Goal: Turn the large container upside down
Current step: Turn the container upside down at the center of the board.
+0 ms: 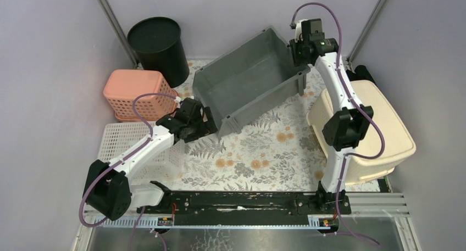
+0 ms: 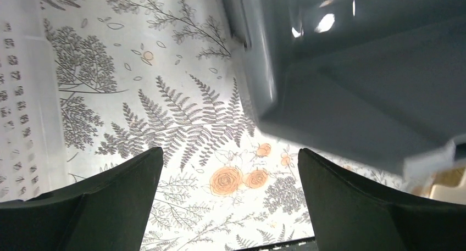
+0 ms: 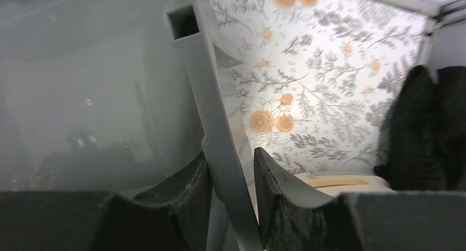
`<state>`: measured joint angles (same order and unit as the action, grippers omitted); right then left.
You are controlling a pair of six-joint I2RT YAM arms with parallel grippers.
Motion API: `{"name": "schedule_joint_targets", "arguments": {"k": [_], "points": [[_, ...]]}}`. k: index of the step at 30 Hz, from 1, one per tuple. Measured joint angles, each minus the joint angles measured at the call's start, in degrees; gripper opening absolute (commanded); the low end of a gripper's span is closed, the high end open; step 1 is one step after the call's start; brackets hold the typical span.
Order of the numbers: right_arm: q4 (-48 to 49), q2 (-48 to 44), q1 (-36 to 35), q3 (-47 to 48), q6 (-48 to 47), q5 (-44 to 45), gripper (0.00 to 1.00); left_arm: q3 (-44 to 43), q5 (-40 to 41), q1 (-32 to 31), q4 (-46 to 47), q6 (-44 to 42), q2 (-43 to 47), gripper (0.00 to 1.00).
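Note:
The large grey container (image 1: 247,86) sits open side up at the back middle of the table, its right end tilted up. My right gripper (image 1: 297,48) is shut on the container's far right rim (image 3: 217,124), one finger inside the wall and one outside; it also shows in the right wrist view (image 3: 233,157). My left gripper (image 1: 206,122) is open and empty, just off the container's near left corner. In the left wrist view (image 2: 231,152) the container's grey outer wall (image 2: 351,97) hangs above and to the right of the fingers, apart from them.
A black bucket (image 1: 159,45) stands at the back left. A pink basket (image 1: 137,94) and a white mesh basket (image 1: 129,146) lie left of my left arm. A cream bin (image 1: 373,130) lies at the right by my right arm. A floral cloth (image 1: 258,152) covers the table.

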<state>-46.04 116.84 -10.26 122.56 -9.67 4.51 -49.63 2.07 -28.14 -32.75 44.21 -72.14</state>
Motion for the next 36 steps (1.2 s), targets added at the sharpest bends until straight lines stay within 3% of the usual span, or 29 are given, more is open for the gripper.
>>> {"name": "schedule_joint_targets", "arguments": {"k": [20,32,36], "points": [[0.5,-16.6,-5.0,0.9,-3.7,6.4,0.00,-0.8,-0.8,0.0,-0.4,0.0,1.4,1.00],[0.8,-25.0,-14.7,-1.2,-9.8,7.8,0.00,-23.8,-1.6,0.0,-1.1,-2.5,-7.4,1.00],[1.8,-26.1,-19.0,-3.3,-12.6,10.1,0.00,-26.0,-2.1,-0.1,-0.9,-2.5,-9.1,1.00]]}}
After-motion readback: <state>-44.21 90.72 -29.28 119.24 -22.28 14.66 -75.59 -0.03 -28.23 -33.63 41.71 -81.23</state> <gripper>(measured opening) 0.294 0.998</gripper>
